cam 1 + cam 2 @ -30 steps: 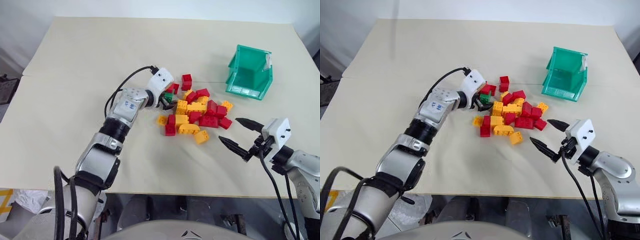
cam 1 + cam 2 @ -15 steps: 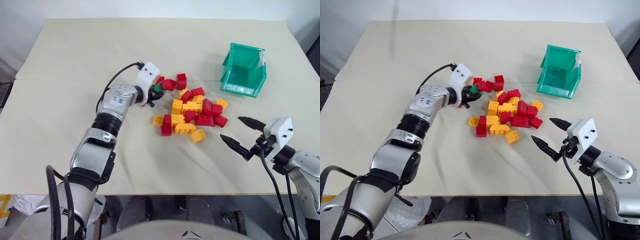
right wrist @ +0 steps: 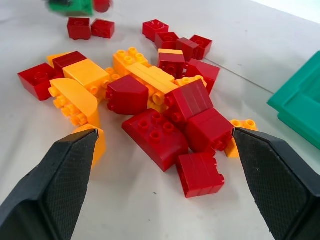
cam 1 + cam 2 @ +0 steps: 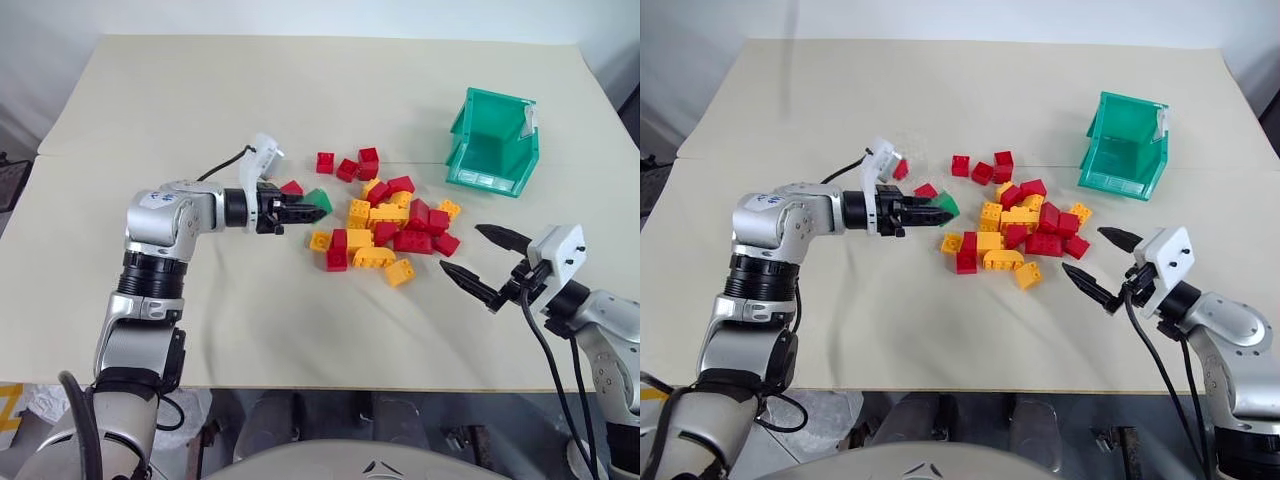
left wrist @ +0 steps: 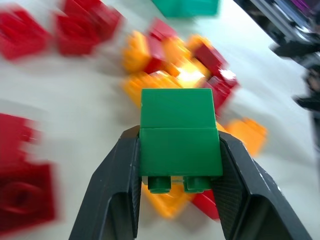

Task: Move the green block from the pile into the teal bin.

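Your left gripper (image 4: 300, 209) sat left of centre in the head view, its two black fingers (image 5: 117, 190) clamped on the green block (image 5: 179, 135), studs pointing back toward the wrist. The block was held just left of the pile (image 4: 390, 225) of red and yellow bricks, beside a lone red brick (image 4: 291, 188). The teal bin (image 4: 495, 142) stood at the upper right of the frame, well apart from the block. Your right gripper (image 4: 487, 266) hung at the lower right, near the pile's edge, jaws spread wide around nothing.
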